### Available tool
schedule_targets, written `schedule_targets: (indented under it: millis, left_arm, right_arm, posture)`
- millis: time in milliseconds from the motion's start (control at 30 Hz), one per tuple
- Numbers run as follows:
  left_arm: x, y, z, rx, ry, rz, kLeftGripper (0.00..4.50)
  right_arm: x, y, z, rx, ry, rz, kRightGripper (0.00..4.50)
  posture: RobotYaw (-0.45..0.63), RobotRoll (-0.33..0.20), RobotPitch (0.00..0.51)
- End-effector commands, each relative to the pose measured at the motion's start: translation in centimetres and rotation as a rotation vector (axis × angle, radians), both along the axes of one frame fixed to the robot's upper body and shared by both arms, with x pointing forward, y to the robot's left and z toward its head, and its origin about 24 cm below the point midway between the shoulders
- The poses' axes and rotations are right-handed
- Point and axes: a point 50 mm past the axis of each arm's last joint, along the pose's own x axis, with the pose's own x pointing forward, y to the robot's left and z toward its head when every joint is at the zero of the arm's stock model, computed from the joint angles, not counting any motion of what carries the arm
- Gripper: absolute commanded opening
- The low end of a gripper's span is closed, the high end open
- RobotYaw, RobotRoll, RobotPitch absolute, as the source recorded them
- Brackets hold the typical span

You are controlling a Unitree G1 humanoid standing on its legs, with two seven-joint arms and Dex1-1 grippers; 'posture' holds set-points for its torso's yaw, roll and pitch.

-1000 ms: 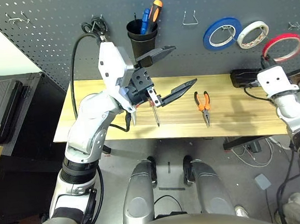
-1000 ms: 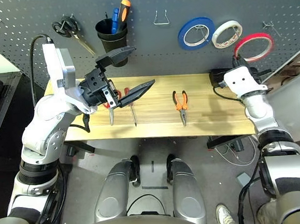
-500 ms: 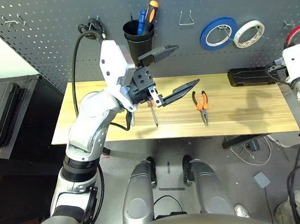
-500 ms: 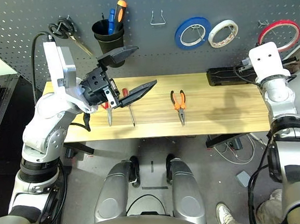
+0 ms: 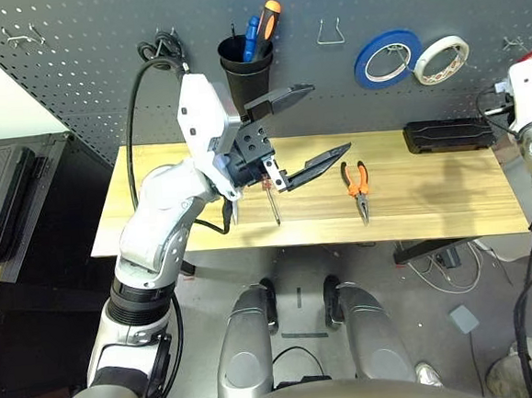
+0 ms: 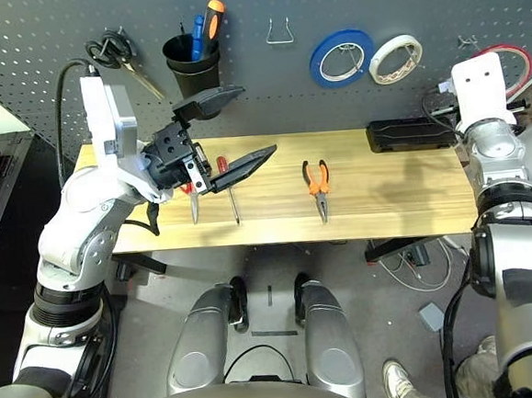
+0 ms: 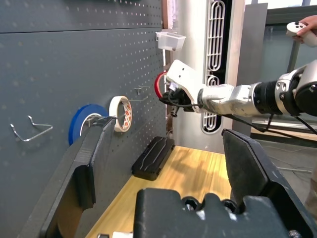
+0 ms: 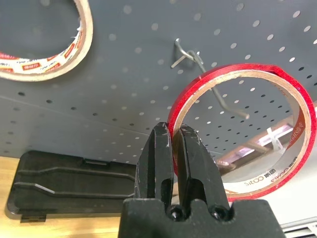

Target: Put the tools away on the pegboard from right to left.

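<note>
Right fingers: the right gripper [image 8: 172, 136] is pinched onto the rim of the thin red tape ring [image 8: 257, 74], black fingers [image 8: 157, 163] pressed together with the band between them.
Ring and hook: in the right wrist view a metal hook [image 8: 208, 82] juts from the pegboard [image 8: 124, 109] and its wire passes through the ring's opening; whether the ring touches the hook I cannot tell.
Same spot from the head: just a red arc [image 6: 505, 54] shows behind the white wrist housing, so the grip is hidden there, but the hook is visible.
Left fingers: the left gripper [image 5: 302, 124] is spread wide and empty, held above the table [image 5: 432, 200].
Left wrist view: it looks between its own fingers [image 7: 94, 158] at the right arm by the board, the blue tape roll [image 7: 84, 121] and white tape roll [image 7: 123, 113].
On the table: pliers [image 5: 361, 184], the red-handled screwdriver [image 6: 227, 188] and red-handled scissors [image 6: 192, 200], partly covered by the left gripper; a black case [image 5: 450, 135] near the board.
On the board: a black cup [image 5: 242, 64] with screwdrivers, black-handled scissors [image 6: 121, 55], an empty wire hook [image 5: 332, 33].
</note>
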Motion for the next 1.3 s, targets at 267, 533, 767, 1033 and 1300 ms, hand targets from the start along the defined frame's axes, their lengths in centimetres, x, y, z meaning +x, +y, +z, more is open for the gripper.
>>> schedule_targets:
  millis: [267, 533, 767, 1033, 1300]
  left_arm:
    - [-0.7, -0.3, -0.1, 0.005, 0.006, -0.012, 4.5]
    - [-0.6, 0.1, -0.3, 0.019, 0.014, -0.001, 4.5]
    - [-0.4, 0.7, -1.3, 0.083, 0.05, 0.03, 4.5]
    - [0.2, 1.6, -3.2, 0.204, 0.12, 0.093, 4.5]
    - [0.4, 2.8, -5.3, 0.442, 0.206, 0.183, 4.5]
  right_arm:
    - [-0.2, 1.1, 0.1, -0.048, -0.147, 0.045, 3.47]
    - [-2.0, 2.7, -3.0, -0.132, -0.163, 0.189, 4.47]
    - [-3.6, 4.8, -7.4, 0.014, -0.058, 0.284, 4.47]
    - [-5.3, 7.6, -11.2, 0.218, 0.187, 0.34, 4.47]
    - [-6.2, 10.6, -12.3, 0.418, 0.413, 0.341, 4.47]
  posture:
    - [0.19, 0.0, 0.211]
    - [0.19, 0.0, 0.214]
    - [0.19, 0.0, 0.222]
    - [0.18, 0.0, 0.226]
    - [0.2, 0.0, 0.227]
